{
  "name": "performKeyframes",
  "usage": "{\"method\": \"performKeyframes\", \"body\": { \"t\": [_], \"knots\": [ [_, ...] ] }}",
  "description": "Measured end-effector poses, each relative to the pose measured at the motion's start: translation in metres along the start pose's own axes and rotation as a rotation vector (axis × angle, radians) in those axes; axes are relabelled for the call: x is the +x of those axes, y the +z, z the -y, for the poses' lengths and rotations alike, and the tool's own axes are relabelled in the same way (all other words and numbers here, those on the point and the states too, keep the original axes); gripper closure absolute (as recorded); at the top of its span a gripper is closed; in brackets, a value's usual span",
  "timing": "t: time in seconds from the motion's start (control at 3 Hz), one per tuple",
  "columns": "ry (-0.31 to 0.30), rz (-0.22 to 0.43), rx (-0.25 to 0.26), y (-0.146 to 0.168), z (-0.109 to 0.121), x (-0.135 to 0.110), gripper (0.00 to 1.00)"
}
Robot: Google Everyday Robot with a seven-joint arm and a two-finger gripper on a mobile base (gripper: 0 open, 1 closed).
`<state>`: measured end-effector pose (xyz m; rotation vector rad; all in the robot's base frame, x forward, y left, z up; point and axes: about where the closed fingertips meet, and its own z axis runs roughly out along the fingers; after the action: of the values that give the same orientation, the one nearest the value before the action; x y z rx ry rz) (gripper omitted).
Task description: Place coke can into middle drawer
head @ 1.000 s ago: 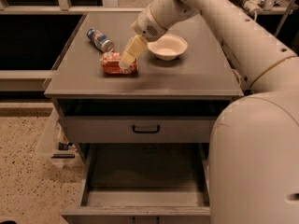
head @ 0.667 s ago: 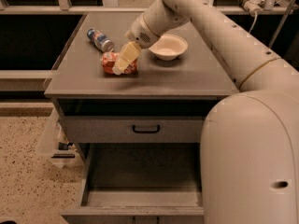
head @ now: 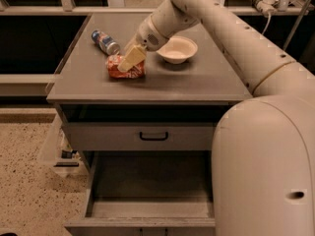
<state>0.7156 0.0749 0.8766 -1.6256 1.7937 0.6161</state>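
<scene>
Gripper (head: pixel 129 63) is sitting lower and further left than a second ago. It was hanging above the coke can's right end and is now lying across the coke can (head: pixel 115 69), its pale tip covering the can's middle. Can't tell whether it is clamping the can or only resting over it, because the far side is hidden.

The can itself isn't shifting. It is lying on its side in the same spot on the cabinet top (head: pixel 197 85), left of centre. It is near the blue-and-silver can (head: pixel 105 42) behind it and left of the white bowl (head: pixel 177 49), touching neither.

The arm (head: pixel 231 38) is reaching in from the right. Its big lower link is bulging slightly further into view than a second ago.

The middle drawer (head: pixel 147 181) is standing pulled out below, with nothing lying on its grey floor. The drawer front (head: pixel 108 136) with the black handle (head: pixel 153 136) is staying shut above it.

Hard to see:
- The arm's bulk is blocking the right end of both drawers and the cabinet's right side.
- The bottom edge is cutting off the middle drawer's front lip.
- The can's lettering is too blurred to read.
- A pale box-like thing (head: pixel 55 154) is sitting left of the cabinet on the speckled floor (head: pixel 24 195). I can't make out what it is.
</scene>
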Motion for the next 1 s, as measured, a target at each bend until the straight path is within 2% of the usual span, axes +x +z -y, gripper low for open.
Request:
{"method": "performKeyframes", "body": {
  "t": [0.67, 1.0],
  "knots": [
    [0.000, 0.000, 0.000, 0.0000, 0.0000, 0.0000, 0.87],
    [0.000, 0.000, 0.000, 0.0001, 0.0000, 0.0000, 1.00]
  ]
}}
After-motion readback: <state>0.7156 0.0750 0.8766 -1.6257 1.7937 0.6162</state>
